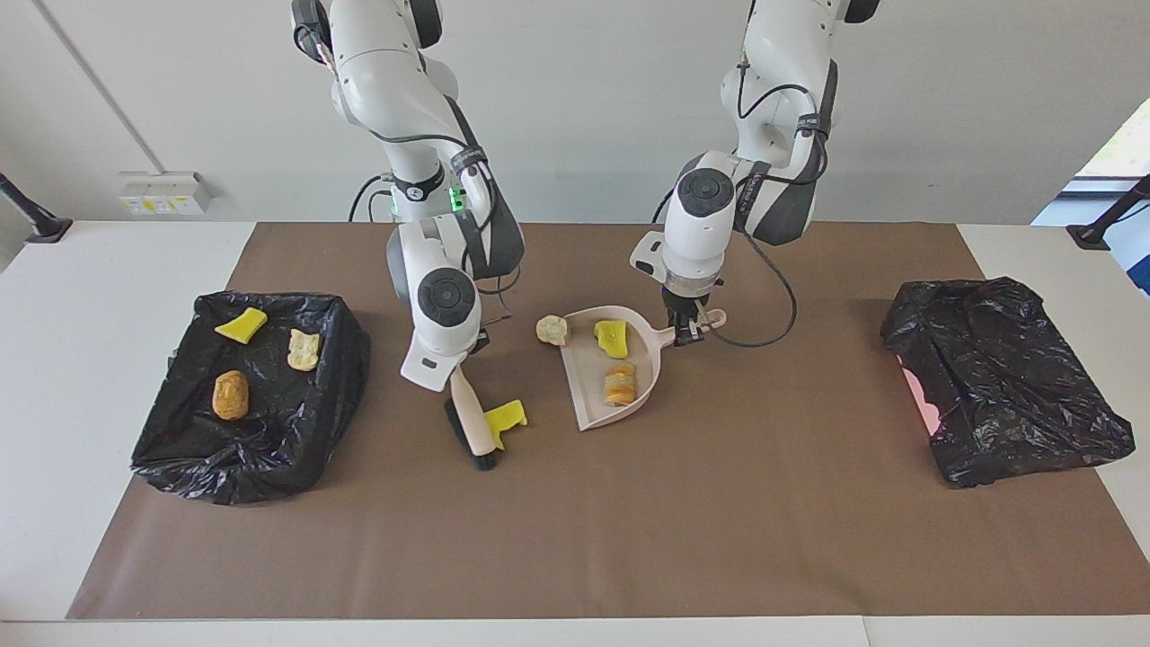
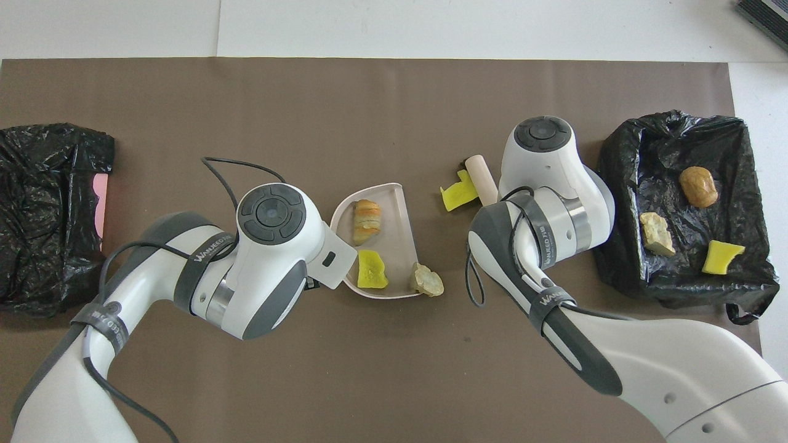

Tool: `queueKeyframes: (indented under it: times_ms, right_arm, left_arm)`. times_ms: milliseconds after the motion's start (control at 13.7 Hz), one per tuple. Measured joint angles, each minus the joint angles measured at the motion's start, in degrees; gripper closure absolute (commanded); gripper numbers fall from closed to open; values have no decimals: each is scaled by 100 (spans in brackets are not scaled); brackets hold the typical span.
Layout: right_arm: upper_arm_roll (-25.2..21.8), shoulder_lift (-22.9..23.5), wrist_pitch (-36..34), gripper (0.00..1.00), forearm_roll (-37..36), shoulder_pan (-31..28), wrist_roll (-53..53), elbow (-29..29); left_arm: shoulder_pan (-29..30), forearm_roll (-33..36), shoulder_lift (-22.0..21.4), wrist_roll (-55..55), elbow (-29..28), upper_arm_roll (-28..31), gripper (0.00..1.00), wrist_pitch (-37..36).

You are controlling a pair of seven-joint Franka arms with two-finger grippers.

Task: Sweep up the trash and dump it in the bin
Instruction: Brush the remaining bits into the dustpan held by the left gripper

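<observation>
Right gripper [image 1: 460,367] clamped shut on beige-handled, black-bristled brush [image 1: 473,421], bristles down on brown mat, pressed against loose yellow foam wedge [image 1: 506,416] beside open mouth of beige plastic dustpan [image 1: 588,382]. Left gripper [image 1: 686,331] closed on dustpan handle, pan held flat.

Two pieces seen in pan; tan chunk [image 1: 552,331] at rim, nearer robots. Three pieces in open black-lined bin [image 1: 171,395] at right arm's end.

Risks judged: wedge flicked past pan mouth by angled stroke; rim chunk missed; pan shoved by brush, contents spilled.
</observation>
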Motion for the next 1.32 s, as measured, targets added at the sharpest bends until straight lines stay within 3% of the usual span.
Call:
queueKeyframes:
  times_ms: [512,951,1097,1316]
  right_arm:
    - [56,-511,318,100,2483,781,366,-826]
    - [74,-573,746,100,2629,1421,3525,-450]
    - [43,-716,525,100,2628,1414,3737,-220]
    - [-43,-1227,-547,100,2315,980,3315,-158]
  left_arm:
    - [14,0,-4,0,-1,13,100,-2]
    - [57,0,-4,18,-1,12,100,0]
    - [125,0,-4,42,-1,15,100,0]
    - [229,0,-4,240,-5,20,100,1]
